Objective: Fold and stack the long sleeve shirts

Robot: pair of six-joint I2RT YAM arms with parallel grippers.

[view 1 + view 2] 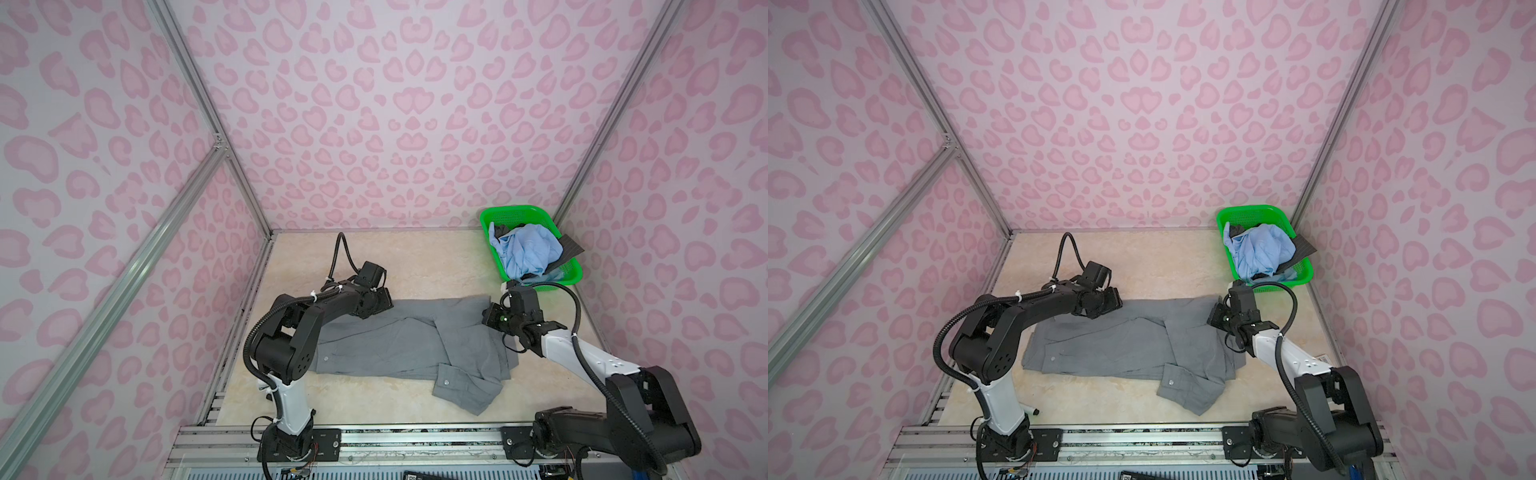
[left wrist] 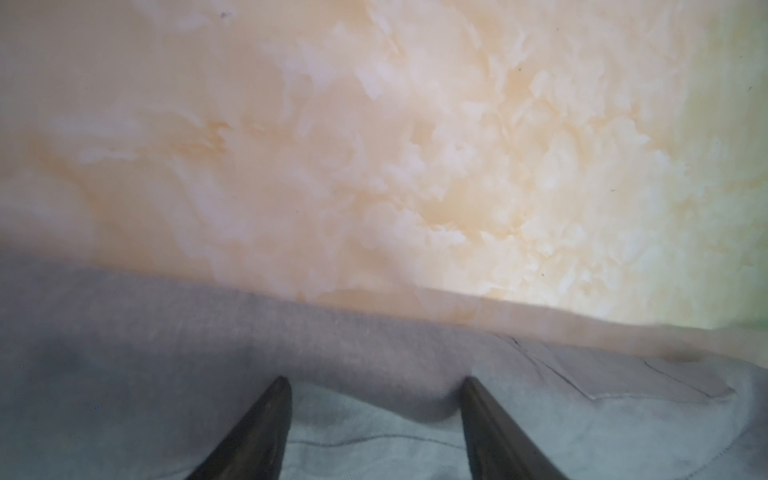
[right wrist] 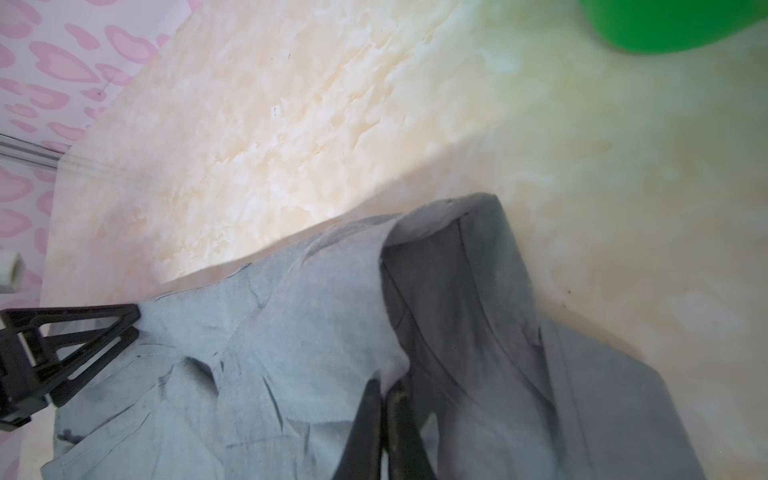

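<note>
The thin mid-grey button-front long sleeve shirt (image 1: 399, 345) lies part-folded in the middle of the pale marbled surface (image 1: 415, 257); the right gripper (image 3: 388, 384) is pinched tight on its far right corner, while the left gripper (image 2: 376, 382) stands wide astride its far edge, holding nothing. A one-sided lift now could skew the fold or slip the thin pinch. How many layers are pinched is unclear, and the left arm (image 1: 291, 328) hides the shirt's left end.

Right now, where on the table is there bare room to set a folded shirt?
Bare: the back strip between wall and grey shirt, left of the green basket; a narrower front strip between shirt and rail. Crowded: the middle, covered by the shirt, and the basket's corner.
</note>
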